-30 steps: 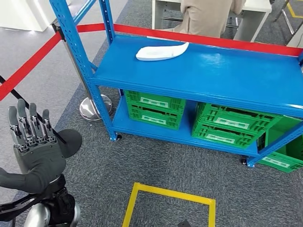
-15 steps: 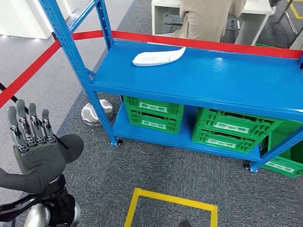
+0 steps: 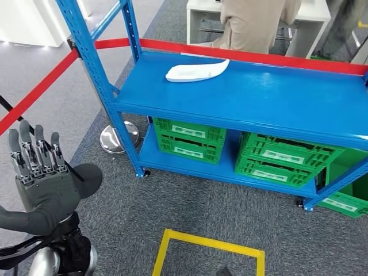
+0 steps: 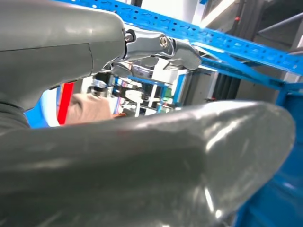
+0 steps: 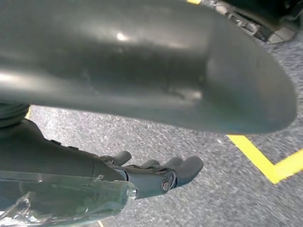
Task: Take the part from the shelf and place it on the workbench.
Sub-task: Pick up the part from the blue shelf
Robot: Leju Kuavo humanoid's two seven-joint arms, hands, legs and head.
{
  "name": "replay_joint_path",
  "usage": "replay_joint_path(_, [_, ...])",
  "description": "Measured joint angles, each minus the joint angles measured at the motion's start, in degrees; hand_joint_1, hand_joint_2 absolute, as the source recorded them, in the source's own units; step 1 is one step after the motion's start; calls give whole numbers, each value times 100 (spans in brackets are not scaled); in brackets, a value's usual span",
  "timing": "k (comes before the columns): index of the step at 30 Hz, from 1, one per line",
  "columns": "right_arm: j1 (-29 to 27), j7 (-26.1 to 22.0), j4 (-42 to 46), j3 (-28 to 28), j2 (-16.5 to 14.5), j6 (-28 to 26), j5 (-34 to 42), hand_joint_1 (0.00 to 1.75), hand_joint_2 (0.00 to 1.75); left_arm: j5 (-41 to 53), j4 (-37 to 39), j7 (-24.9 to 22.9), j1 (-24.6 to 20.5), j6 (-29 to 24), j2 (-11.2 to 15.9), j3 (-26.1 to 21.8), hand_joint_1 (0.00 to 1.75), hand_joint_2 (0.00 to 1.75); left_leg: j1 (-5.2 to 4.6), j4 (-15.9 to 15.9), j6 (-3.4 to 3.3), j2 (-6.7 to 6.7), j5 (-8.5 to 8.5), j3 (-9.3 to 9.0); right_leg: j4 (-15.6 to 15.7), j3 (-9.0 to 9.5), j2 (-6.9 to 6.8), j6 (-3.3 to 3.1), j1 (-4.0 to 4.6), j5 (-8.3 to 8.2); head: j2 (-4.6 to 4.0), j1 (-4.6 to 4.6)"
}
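The part [image 3: 197,70] lies flat on the blue shelf [image 3: 269,98], well apart from my left hand [image 3: 41,178] — empty, fingers spread. The right hand [image 5: 157,175] hangs over the floor, apparently empty too. I approach squarely first, then reach low across the shelf edge.

The head camera looks down from high onto the blue shelf [image 3: 243,95] and grey carpet [image 3: 199,201]. Each wrist camera sits tight behind its own thumb; the left one faces the shelf, the right one the carpet.

White part [image 3: 197,71] — long, flat, tapered — on blue shelf's [image 3: 269,98] top board
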State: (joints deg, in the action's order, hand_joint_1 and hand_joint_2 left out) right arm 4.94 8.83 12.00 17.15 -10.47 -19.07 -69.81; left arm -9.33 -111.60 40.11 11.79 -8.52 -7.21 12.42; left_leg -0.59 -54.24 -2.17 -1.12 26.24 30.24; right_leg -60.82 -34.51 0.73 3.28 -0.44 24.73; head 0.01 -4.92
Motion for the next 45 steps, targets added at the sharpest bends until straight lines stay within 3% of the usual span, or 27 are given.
replay_joint_path(3, [-16,3,0,4,1,0,-1,0,0,-32,-12,0,18,15,-38,-15,0,0,11,14,6,10,70,-139,-971,-525,-6,23,-16,466,-1,31])
replay_joint_path(4, [-34,5,0,6,2,-2,-1,0,0,-27,-12,0,26,14,-47,-20,0,0,19,12,21,12,100,-186,-1232,-696,-7,50,-29,538,0,31])
replay_joint_path(5, [-52,7,0,8,3,-2,0,0,0,-21,-12,0,33,9,-55,-27,0,0,34,9,47,11,134,-243,-1299,-776,-9,77,-48,503,-1,33])
replay_joint_path(6, [-67,9,0,10,4,-3,0,0,0,-17,-12,0,40,3,-62,-33,0,0,57,4,85,8,175,-313,-1138,-743,-12,107,-79,368,-1,34])
replay_joint_path(8, [-88,8,-2,13,2,-4,0,0,0,-13,-11,0,51,-10,-71,-48,0,0,100,-21,194,1,299,-472,-425,-472,-20,210,-165,-39,-1,44])
replay_joint_path(9, [-92,8,-7,13,-2,-5,0,0,0,-12,-12,0,54,-19,-75,-56,0,0,114,-46,251,-4,374,-525,-130,-360,-15,219,-190,-132,-1,64])
replay_joint_path(10, [-92,8,-11,14,-7,-6,1,0,0,-12,-12,0,56,-27,-80,-61,0,0,121,-70,300,-7,442,-554,35,-291,-2,189,-201,-190,-1,73])
replay_joint_path(13, [-90,10,-15,14,-12,-12,1,0,0,9,-11,0,55,-93,-100,-66,0,0,150,-121,377,-13,494,-553,35,-257,29,-10,-160,-135,-1,74])
replay_joint_path(15, [-90,11,-15,14,-11,-14,0,0,0,25,-11,0,49,-128,-105,-66,0,0,160,-148,392,-13,467,-536,26,-251,29,-37,-153,-113,-1,71])
replay_joint_path(21, [-88,11,-15,14,-11,-14,0,0,0,25,-11,0,48,-131,-105,-67,0,0,162,-164,395,-13,461,-525,26,-246,30,-37,-155,-113,-1,70])
replay_joint_path(22, [-86,11,-15,14,-11,-16,-1,0,0,23,-13,0,44,-135,-105,-68,0,0,164,-256,404,-4,416,-467,34,-234,31,-45,-157,-106,-1,64])
replay_joint_path(24, [-82,11,-14,15,-10,-19,-7,0,0,16,-18,0,32,-143,-113,-74,0,0,165,-937,436,31,419,20,88,-146,27,-101,-153,-52,-1,33])
replay_joint_path(25, [-83,15,-13,16,-10,-18,-13,0,0,6,-22,0,26,-141,-120,-81,0,0,161,-1259,440,49,398,414,125,-24,39,-140,-149,33,-1,15])
replay_joint_path(26, [-83,19,-13,16,-10,-16,-19,0,0,0,-34,0,26,-136,-134,-89,0,0,140,-1196,414,59,203,684,161,123,59,-135,-137,156,-1,-12])
replay_joint_path(27, [-84,23,-13,16,-10,-14,-25,0,0,-3,-45,0,27,-131,-146,-98,0,0,118,-948,378,59,-5,821,191,248,81,-105,-129,274,-1,-32])
replay_joint_path(28, [-85,27,-13,16,-10,-12,-30,0,0,-3,-56,0,28,-127,-158,-106,0,0,92,-571,338,55,-294,844,228,366,102,-56,-125,380,0,-49])
replay_joint_path(29, [-83,27,-13,16,-9,-13,-32,0,0,4,-68,0,31,-126,-170,-110,0,0,81,-251,312,50,-534,751,268,434,107,4,-119,437,1,-64])
replay_joint_path(30, [-81,27,-13,16,-9,-15,-33,0,0,11,-73,0,32,-127,-179,-116,0,0,91,-221,333,41,-558,721,308,478,104,0,-115,436,1,-61])
replay_joint_path(33, [-65,26,-13,16,-8,-21,-36,0,0,17,-81,0,30,-127,-206,-132,0,0,113,-157,361,23,-565,649,422,615,96,-159,-91,386,0,-31])
replay_joint_path(34, [-62,26,-13,16,-7,-21,-36,0,0,17,-81,0,30,-127,-210,-138,0,0,108,-159,334,18,-548,644,453,642,94,-188,-87,378,1,-23])
replay_joint_path(38, [-52,26,-13,16,-4,-21,-37,0,0,17,-81,0,31,-127,-212,-160,0,0,80,-163,251,8,-502,634,576,696,77,-148,-94,383,1,-15])
replay_joint_path(42, [-47,26,-13,16,-4,-22,-38,0,0,19,-81,0,30,-128,-212,-184,0,0,57,-168,223,8,-492,632,649,717,73,56,-126,398,1,-18])
replay_joint_path(45, [-46,27,-13,16,-4,-24,-39,0,0,19,-81,0,30,-129,-213,-199,0,0,56,-168,220,8,-494,612,651,730,73,88,-129,397,1,-20])
